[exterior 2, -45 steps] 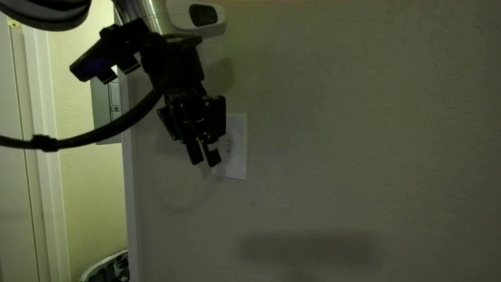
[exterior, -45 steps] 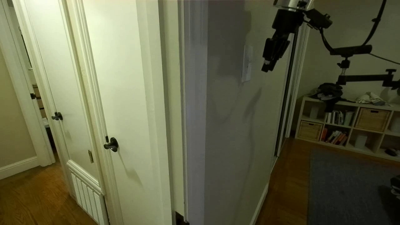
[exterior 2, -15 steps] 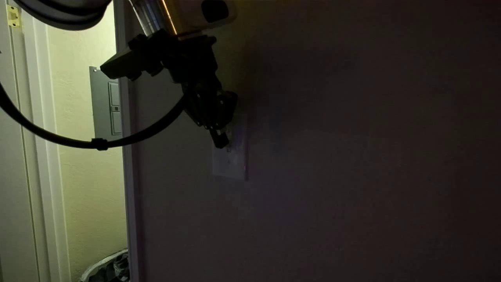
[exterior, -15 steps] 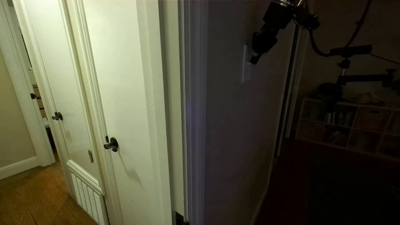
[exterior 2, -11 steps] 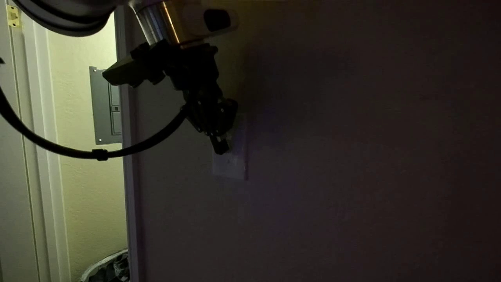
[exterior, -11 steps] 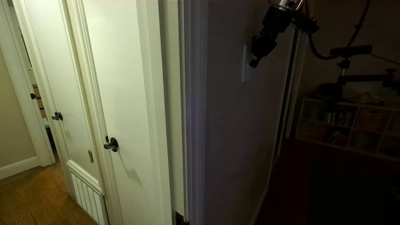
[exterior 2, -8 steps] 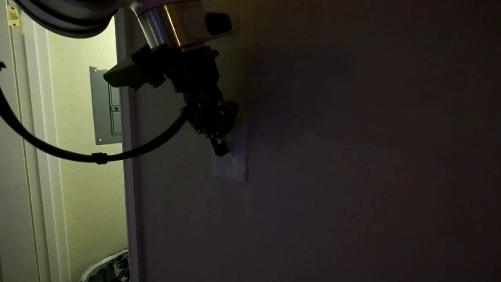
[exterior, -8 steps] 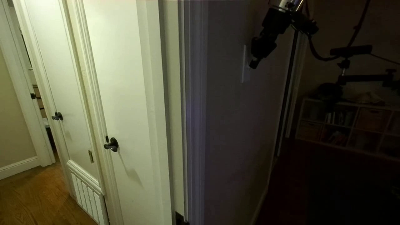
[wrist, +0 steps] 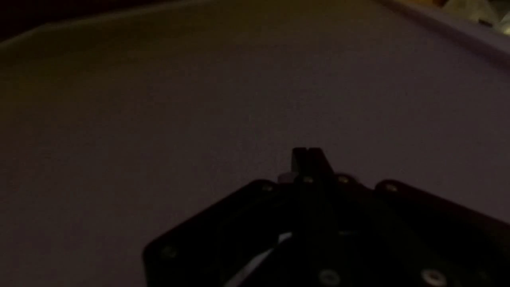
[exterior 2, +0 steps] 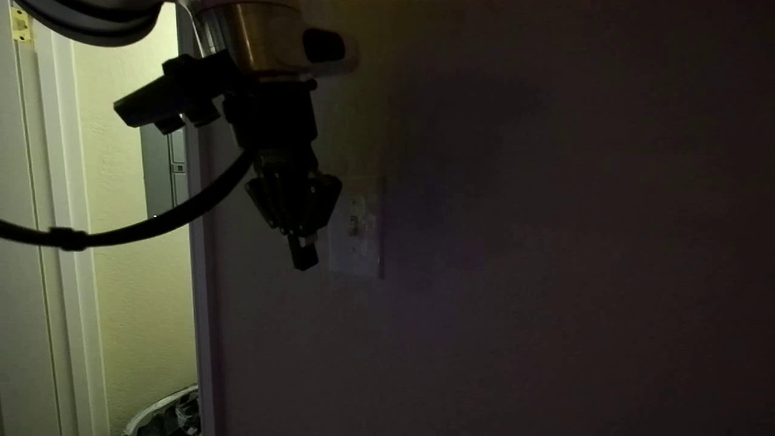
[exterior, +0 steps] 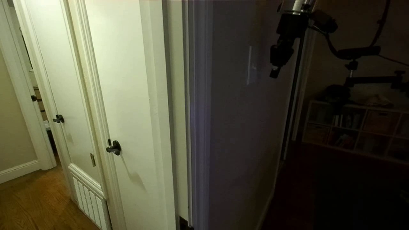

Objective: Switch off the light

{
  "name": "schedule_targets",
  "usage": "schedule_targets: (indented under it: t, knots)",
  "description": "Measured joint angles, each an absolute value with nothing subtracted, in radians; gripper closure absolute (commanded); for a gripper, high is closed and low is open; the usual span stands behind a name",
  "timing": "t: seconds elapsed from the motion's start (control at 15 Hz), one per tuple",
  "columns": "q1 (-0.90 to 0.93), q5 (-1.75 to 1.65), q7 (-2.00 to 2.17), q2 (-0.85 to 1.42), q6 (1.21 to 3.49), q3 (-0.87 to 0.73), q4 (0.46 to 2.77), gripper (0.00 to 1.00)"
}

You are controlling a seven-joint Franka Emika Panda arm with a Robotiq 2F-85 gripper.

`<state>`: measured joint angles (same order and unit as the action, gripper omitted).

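Black angular gripper (wrist: 307,154) clenched, tips meeting, near but not touching pale upright rectangular switch plate (exterior 2: 366,242) with stubby toggle (exterior 2: 353,226), mounted on dim matte wall (exterior 2: 545,290); smooth white door (exterior: 118,73), dark rounded handle (exterior: 114,148), wood-grain floor (exterior: 35,203) lit

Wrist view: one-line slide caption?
Closed gripper, fingertips together, in front of a dim wall; a pale, blurred shape shows at the upper right corner.
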<state>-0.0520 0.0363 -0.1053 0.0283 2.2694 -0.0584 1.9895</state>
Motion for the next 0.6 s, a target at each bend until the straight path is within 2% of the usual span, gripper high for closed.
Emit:
schedule_targets:
  t: [0.4, 0.47, 0.53, 0.6]
  knots:
    - [-0.052, 0.095, -0.176, 0.026, 2.020, -0.058, 2.028, 0.97]
    - [-0.052, 0.094, -0.176, 0.026, 2.007, -0.057, 2.040, 0.77]
    - [-0.052, 0.092, -0.175, 0.027, 2.001, -0.057, 2.053, 0.96]
    - [-0.051, 0.090, -0.173, 0.027, 1.999, -0.056, 2.066, 0.93]
